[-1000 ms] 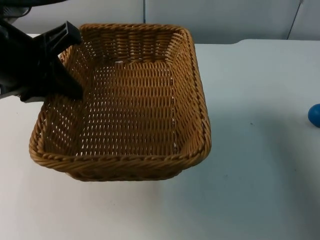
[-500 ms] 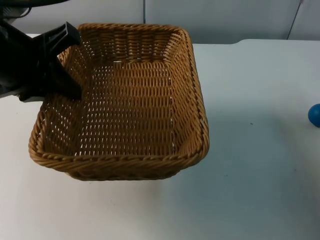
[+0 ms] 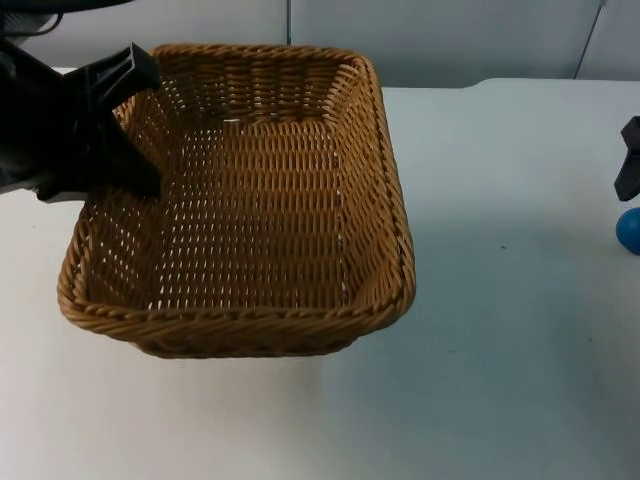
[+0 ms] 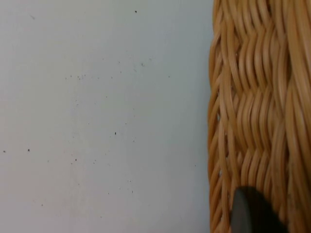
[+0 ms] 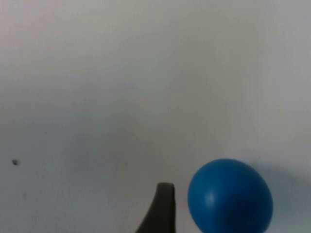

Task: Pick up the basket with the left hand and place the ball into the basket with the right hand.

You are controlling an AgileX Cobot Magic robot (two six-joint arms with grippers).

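The rectangular woven wicker basket (image 3: 245,200) hangs a little tilted over the white worktop (image 3: 500,380), and its shadow on the surface suggests that it is lifted. This is because the left gripper (image 3: 120,125) holds it at the left wall, one finger inside and one outside, pressed on the weave. In the left wrist view the wicker wall (image 4: 257,111) stands beside one black fingertip (image 4: 250,213), touching it. The basket's open mouth faces up, probably so that the ball can be dropped in.

The small round blue ball (image 3: 629,230) lies on the worktop, well apart from the basket, at the right side. The right gripper (image 3: 629,160) is just above it. One fingertip (image 5: 163,206) stands just beside the ball (image 5: 229,196), apart from it, so the ball is not grasped; how wide this gripper is spread I cannot tell.
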